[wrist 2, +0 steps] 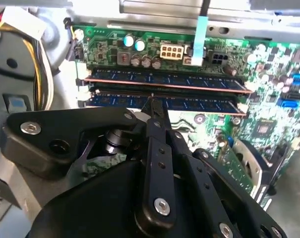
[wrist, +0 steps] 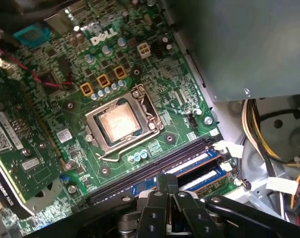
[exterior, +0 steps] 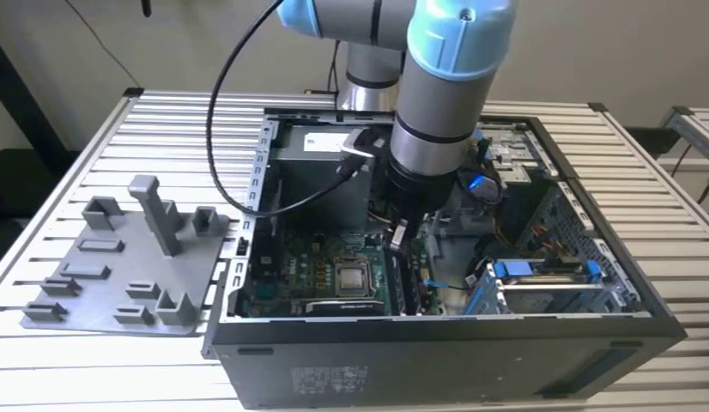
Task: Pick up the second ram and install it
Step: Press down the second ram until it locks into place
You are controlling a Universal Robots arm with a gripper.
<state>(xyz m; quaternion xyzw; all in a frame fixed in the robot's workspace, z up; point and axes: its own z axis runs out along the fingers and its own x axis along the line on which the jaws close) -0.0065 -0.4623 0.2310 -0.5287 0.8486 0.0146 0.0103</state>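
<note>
Two thin, long memory sticks with blue labels sit on edge in neighbouring slots of the green motherboard (wrist 2: 269, 119), seen in the second wrist view. Nearest the camera there is the black gripper (wrist 2: 153, 101), its fingers (wrist 2: 157, 116) drawn together to a narrow tip that touches the top edge of the closer stick, the second ram (wrist 2: 189, 103). It grasps nothing. Just beyond that stick lies the other ram (wrist 2: 164, 79), parallel to it. Past both are round capacitors and a white power connector (wrist 2: 170, 51).

In the first wrist view, the gripper (wrist: 166, 179) rests over the blue-labelled second ram (wrist: 207, 177), with two long black empty slots (wrist: 159, 161) just beside it and the square silver processor socket (wrist: 121, 121) farther on.

In the exterior view, the open black computer case (exterior: 446, 360) stands on a slatted white desk (exterior: 80, 360). The grey and blue robot arm (exterior: 446, 94) reaches down into the case, near the motherboard (exterior: 297, 275). A grey plastic fixture tray (exterior: 114, 257) lies on the desk beside the case, toward the exterior view's left.
</note>
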